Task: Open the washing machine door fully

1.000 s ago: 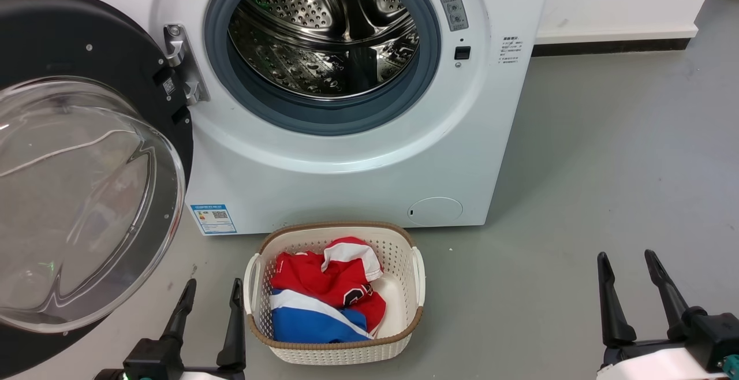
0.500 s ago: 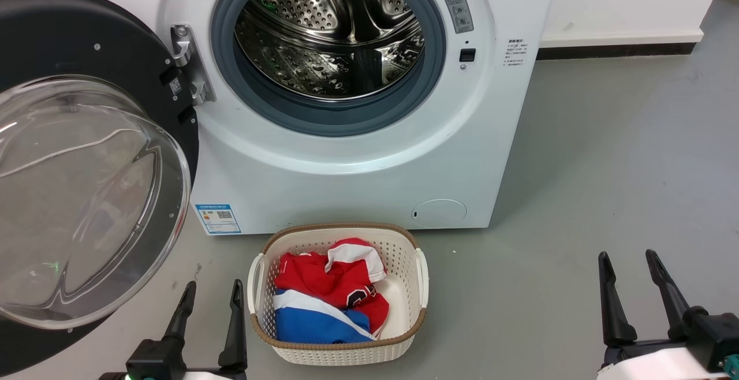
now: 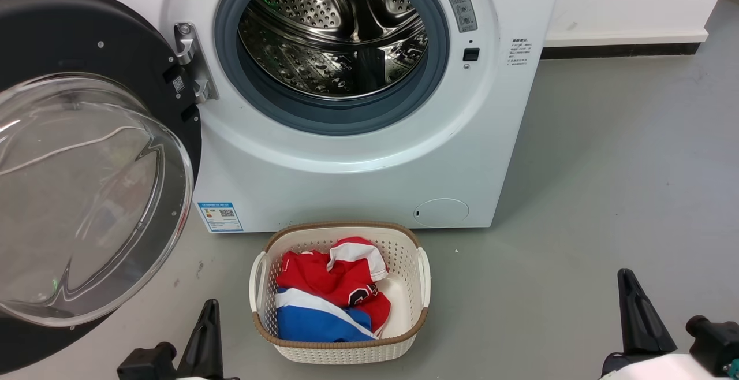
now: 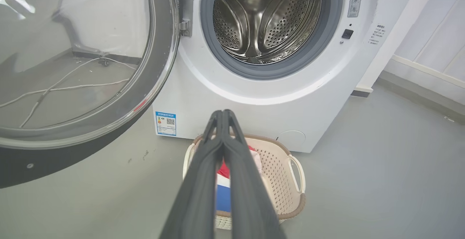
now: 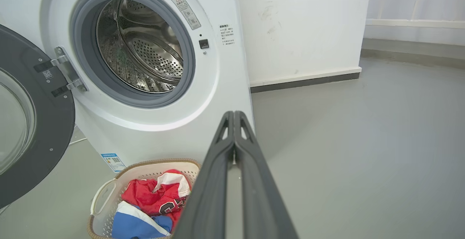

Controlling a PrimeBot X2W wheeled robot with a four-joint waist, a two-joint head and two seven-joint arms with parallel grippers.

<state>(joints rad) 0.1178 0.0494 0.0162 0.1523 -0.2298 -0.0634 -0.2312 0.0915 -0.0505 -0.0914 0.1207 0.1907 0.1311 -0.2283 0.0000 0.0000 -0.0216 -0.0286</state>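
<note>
At far left of the head view, the washing machine door hung wide open beside the washing machine, job apparently done, left hand and right hand closed empty.

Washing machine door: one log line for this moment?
washing machine door: wide open | left claw: shut, empty, off the door | right claw: shut, empty | laundry basket: on floor before washing machine
</note>
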